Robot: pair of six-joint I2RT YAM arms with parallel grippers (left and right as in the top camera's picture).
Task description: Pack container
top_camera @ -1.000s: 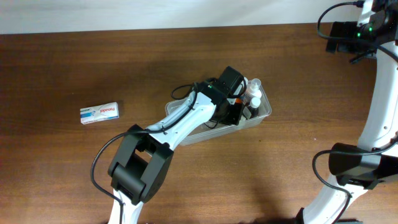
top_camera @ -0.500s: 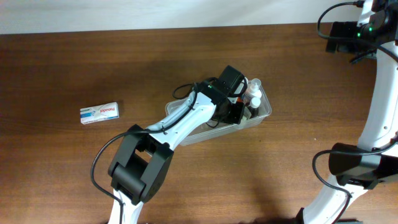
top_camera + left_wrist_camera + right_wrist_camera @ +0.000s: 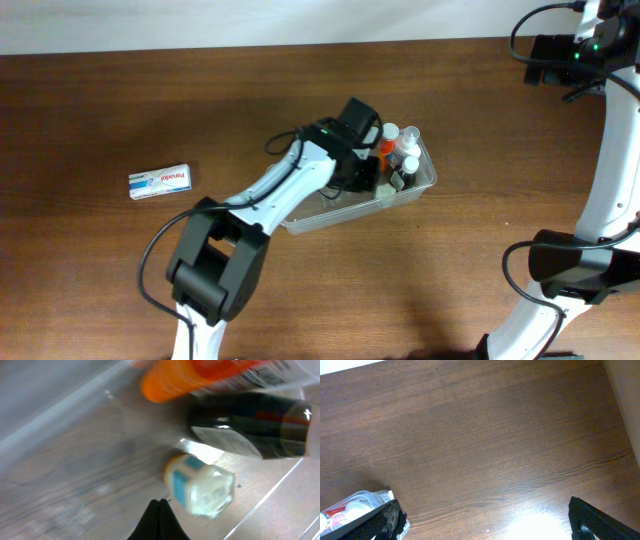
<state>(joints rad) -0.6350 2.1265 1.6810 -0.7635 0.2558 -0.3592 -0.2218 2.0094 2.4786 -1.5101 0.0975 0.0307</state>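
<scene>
My left gripper (image 3: 158, 504): fingertips pressed together, nothing between them. It points down inside the container (image 3: 318, 213), tips several centimetres above the clear floor. Overhead, my left arm (image 3: 285, 190) covers the container's middle; the wrist sits near its middle.

Just beside the tips, right of them in the left wrist view: small clear bottle (image 3: 202, 485), yellowish cap, blue label, standing upright. Not touching the fingers. Past it, a dark bottle (image 3: 250, 425) with a pale label, also standing upright. Beyond that, an orange bottle (image 3: 185, 377), blurred, white cap, print I cannot read. All three are crowded in the container's far-right end. Overhead shows white bottle tops (image 3: 408, 142) there too; how many, cannot tell.

The container sits near the middle of the table (image 3: 480, 250), a little right of centre, turned askew: one short end toward the near-left, the other toward the far-right.

White and blue box (image 3: 160, 181) lies flat on the table toward the left edge, well apart from the container.

My right gripper (image 3: 485, 512): jaws spread wide, only bare wood between them. It hangs over the far-right corner of the table, well apart from the container.
</scene>
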